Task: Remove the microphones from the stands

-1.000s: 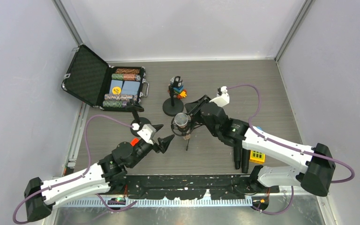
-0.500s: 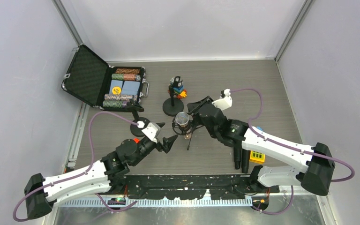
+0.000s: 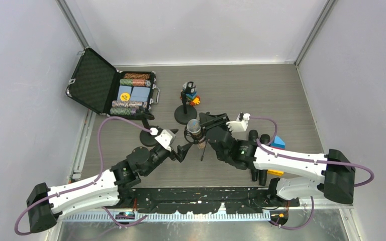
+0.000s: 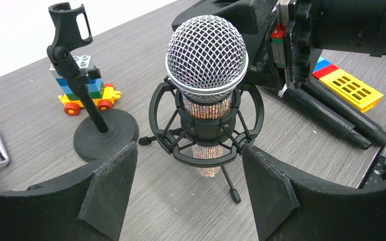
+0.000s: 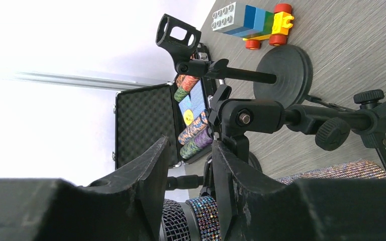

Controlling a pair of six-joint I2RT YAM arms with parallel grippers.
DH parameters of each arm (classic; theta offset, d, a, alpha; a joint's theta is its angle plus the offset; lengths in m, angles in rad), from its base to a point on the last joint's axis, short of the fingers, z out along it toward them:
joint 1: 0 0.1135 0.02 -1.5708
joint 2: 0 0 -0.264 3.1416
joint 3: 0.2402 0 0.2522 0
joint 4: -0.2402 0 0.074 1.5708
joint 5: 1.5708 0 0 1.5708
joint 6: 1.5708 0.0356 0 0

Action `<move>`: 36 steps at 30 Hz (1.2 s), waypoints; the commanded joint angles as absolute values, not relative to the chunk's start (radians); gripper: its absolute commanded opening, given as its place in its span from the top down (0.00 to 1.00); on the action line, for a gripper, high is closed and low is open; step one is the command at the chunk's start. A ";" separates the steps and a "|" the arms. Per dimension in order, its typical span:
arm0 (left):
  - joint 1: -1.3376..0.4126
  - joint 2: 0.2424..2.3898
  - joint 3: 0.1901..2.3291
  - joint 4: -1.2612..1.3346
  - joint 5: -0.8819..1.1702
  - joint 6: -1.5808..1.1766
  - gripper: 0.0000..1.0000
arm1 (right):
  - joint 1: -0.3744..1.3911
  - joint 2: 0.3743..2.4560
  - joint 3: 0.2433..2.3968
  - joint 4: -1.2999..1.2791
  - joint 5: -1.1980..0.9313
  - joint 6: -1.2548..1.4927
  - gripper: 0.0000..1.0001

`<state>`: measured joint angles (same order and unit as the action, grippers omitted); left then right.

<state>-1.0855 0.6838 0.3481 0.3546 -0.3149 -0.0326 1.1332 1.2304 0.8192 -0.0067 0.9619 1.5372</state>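
Left pincer (image 4: 188, 150) is spread wide and holding nothing. Its two fingers sit either side of the microphone (image 4: 207, 55) without touching it. The microphone stands upright in the ring cradle of its little tripod stand (image 4: 201, 145), mesh head up, sparkly body below.

Right pincer (image 5: 191, 143) crowds in from the far side. Its jaws are a narrow gap apart with nothing clearly clamped, and one finger is hard up against the stand's joint; from above it (image 3: 210, 124) sits just beside the microphone head (image 3: 193, 128).

Just behind is a spare stand (image 4: 105, 135) with a round base and an empty clip, and beyond that a toy car (image 4: 83, 93) made of blocks. To the right, two black rods (image 4: 331, 113) lie on the table (image 3: 241, 85), with a yellow block (image 4: 357, 90) and a blue block (image 4: 323, 65) close by.

At the far left a case (image 3: 94, 80) lies open, with chips (image 3: 130, 80) stacked inside; its round yellow sticker is too small to read.

There is bare tabletop toward the far right corner, and walls close in the table on three sides.
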 commanded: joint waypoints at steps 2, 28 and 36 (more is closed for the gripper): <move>-1.088 0.659 0.401 0.367 -0.337 -0.005 0.22 | 1.112 1.189 0.757 -0.020 0.906 1.406 0.55; -1.086 0.720 0.561 0.237 -0.301 0.052 0.00 | 0.773 1.003 0.724 -0.160 0.321 0.830 0.49; -1.085 0.807 0.583 0.329 -0.236 0.083 0.00 | 0.773 0.958 0.595 0.035 0.243 0.655 0.48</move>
<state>-1.0851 0.7643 0.5514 0.2516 -0.2932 0.0433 0.7738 1.0054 0.6483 -0.1280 0.3256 0.7738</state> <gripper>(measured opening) 0.994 0.513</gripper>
